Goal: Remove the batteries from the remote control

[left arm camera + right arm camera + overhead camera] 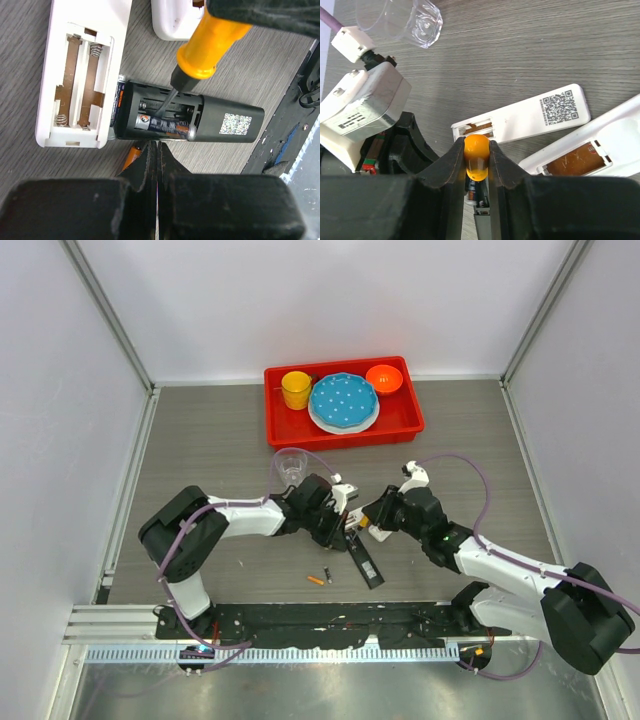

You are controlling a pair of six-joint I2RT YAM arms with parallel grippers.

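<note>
A black remote (220,122) lies face down with its compartment open and one orange and dark battery (162,124) still in it. It also shows in the top view (363,560). My right gripper (476,145) is shut on the orange-handled screwdriver (476,159); in the left wrist view the screwdriver (210,42) has its tip in the compartment, at the battery. My left gripper (157,149) is shut and empty, its tips at the remote's near side. A loose orange battery (131,156) lies beside the fingers. Four loose batteries (320,578) lie on the table.
A white remote (50,75) with an empty compartment lies next to the black one, and a second white remote (600,150) beside it. A clear glass (291,464) stands behind the grippers. A red tray (400,425) with a cup, a plate and a bowl is at the back.
</note>
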